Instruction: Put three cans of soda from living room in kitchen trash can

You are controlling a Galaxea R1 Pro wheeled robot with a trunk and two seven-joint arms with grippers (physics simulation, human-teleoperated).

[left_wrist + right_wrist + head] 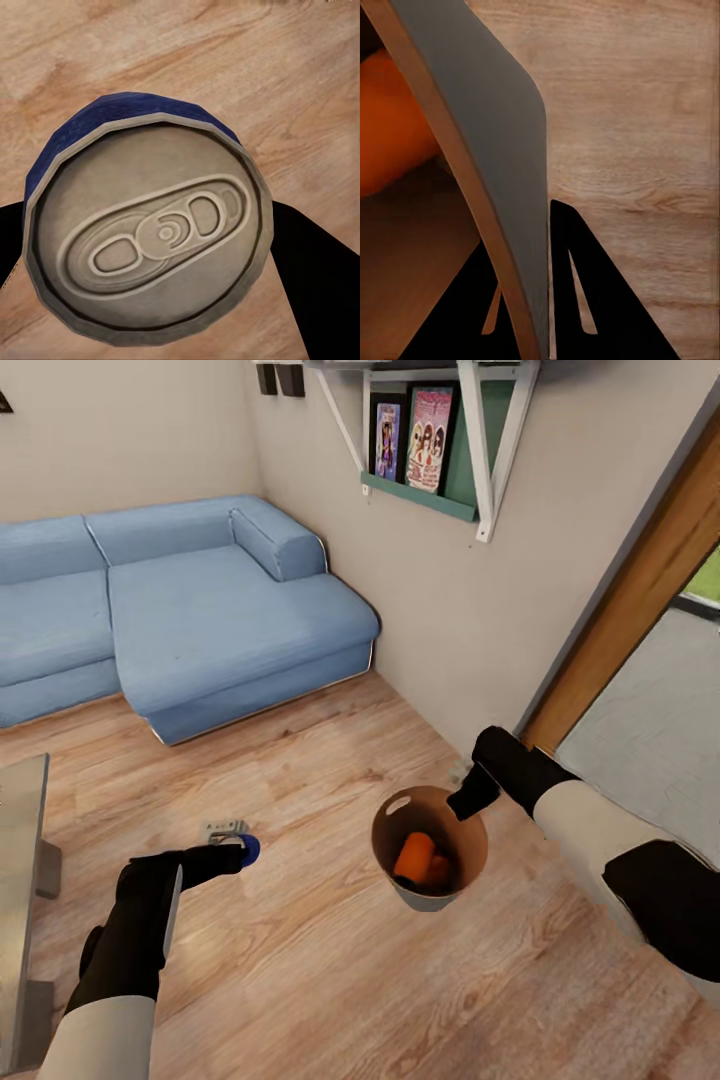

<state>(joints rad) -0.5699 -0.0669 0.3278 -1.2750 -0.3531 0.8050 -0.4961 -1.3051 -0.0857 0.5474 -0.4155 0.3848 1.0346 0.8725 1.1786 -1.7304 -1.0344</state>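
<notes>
We note left gripper (232,852) clamped on blue soda can (146,232); right gripper (468,800) pinches trash can (400,822) rim, orange can (413,856) inside.

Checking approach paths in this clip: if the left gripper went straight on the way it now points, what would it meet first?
The left gripper is shut on the blue soda can. Past the can lies wooden floor, so the floor would probably come first; depth is unclear.

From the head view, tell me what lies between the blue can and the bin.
Bare wood floor only, between the blue can and the bin.
</notes>
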